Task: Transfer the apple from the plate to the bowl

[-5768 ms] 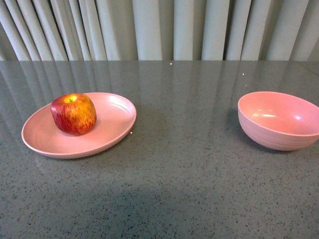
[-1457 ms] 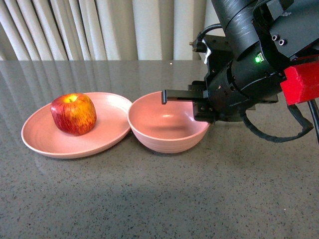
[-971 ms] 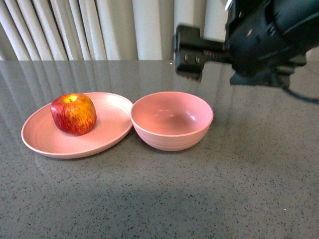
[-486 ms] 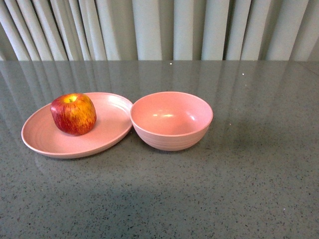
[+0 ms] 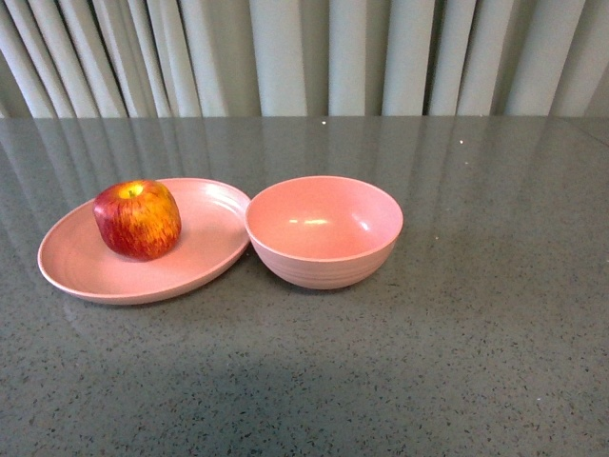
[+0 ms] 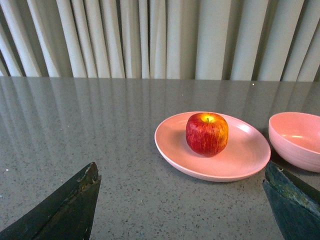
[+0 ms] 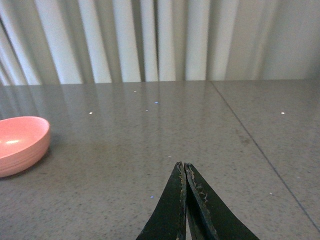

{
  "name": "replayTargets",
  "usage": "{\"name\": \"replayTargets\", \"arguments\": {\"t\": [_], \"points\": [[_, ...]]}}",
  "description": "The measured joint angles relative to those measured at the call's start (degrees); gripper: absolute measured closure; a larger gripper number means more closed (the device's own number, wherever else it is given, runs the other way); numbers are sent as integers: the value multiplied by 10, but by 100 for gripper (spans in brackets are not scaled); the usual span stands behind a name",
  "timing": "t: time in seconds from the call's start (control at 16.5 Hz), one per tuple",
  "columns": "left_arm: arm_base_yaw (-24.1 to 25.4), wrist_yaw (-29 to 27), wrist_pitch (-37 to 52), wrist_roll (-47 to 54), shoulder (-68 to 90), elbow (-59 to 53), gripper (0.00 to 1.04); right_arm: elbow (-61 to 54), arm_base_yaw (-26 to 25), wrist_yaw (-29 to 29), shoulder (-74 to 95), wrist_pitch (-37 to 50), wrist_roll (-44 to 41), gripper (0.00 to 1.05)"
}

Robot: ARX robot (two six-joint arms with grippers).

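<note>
While the front view shows neither arm, it lays out the whole counter (image 5: 457, 362). The apple (image 5: 137, 220) sits on the plate (image 5: 205, 262), toward the plate's 9 o'clock side. The bowl (image 5: 324, 233) stands at the plate's 3 o'clock, rims touching or just apart. Only the left wrist view shows the left end effector (image 6: 181, 170), its fingers spread wide and holding nothing, with apple and plate beyond them. Only the right wrist view shows the right end effector (image 7: 184, 167), its fingers pressed together on nothing, with part of the bowl in view. Pale curtains (image 5: 304, 57) hang behind.

Bowl (image 6: 297, 142) cropped at edge, both wrist views.
</note>
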Motion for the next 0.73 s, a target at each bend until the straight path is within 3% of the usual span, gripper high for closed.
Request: {"name": "replayTargets", "arguments": {"t": [0.43,0.61,0.73], "points": [[0,-1,0,0,0,0,7,0,6,-14,0,-4,-1,103],[0,-1,0,0,0,0,7,0,6,-14,0,-4,-1,76],[0,-1,0,0,0,0,7,0,6,-14,0,-4,-1,50]]}}
